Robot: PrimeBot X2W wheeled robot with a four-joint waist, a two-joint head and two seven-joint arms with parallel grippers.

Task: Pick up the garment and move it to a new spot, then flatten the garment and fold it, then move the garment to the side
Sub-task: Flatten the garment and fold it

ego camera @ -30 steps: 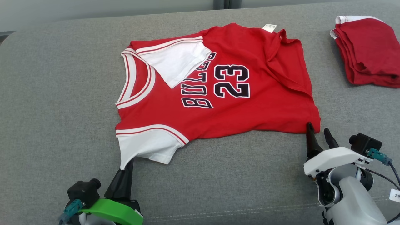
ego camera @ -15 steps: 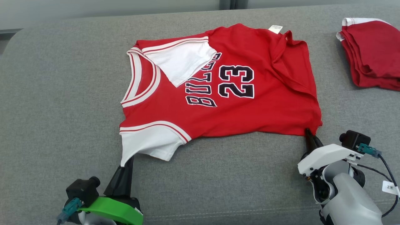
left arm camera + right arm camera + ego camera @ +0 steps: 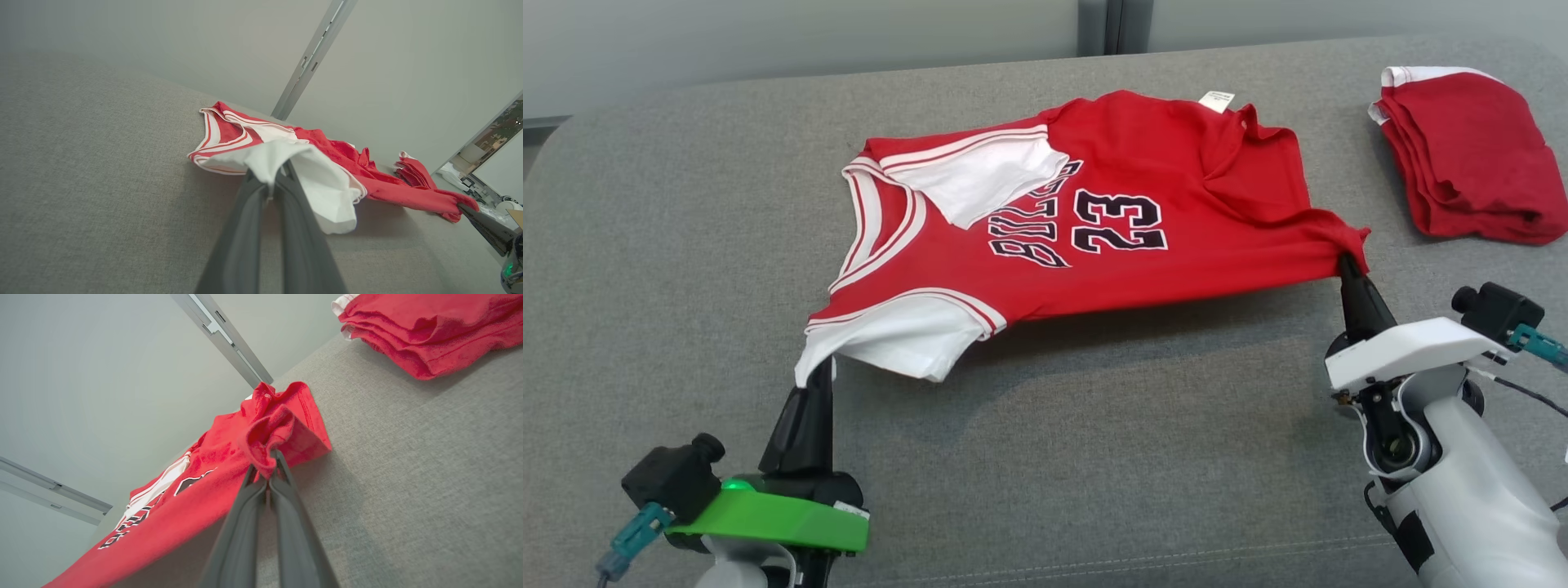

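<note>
A red shirt (image 3: 1176, 261) printed with the number 23 is seen across the middle of the head view, over a grey cushion (image 3: 1094, 457). Its far part is laid on the cushion, while its near edge is held up, with a shadow cast beneath. At the lower left, the left gripper (image 3: 817, 371) is closed on the tip of the white sleeve (image 3: 898, 343); in the left wrist view the white cloth is pinched between the fingers (image 3: 245, 220). At the right of the frame, the right gripper (image 3: 1347, 265) is clamped on the shirt's bunched red corner. A pile of folded red clothes (image 3: 1470, 155) is seen at the upper right, well apart from the shirt.
</note>
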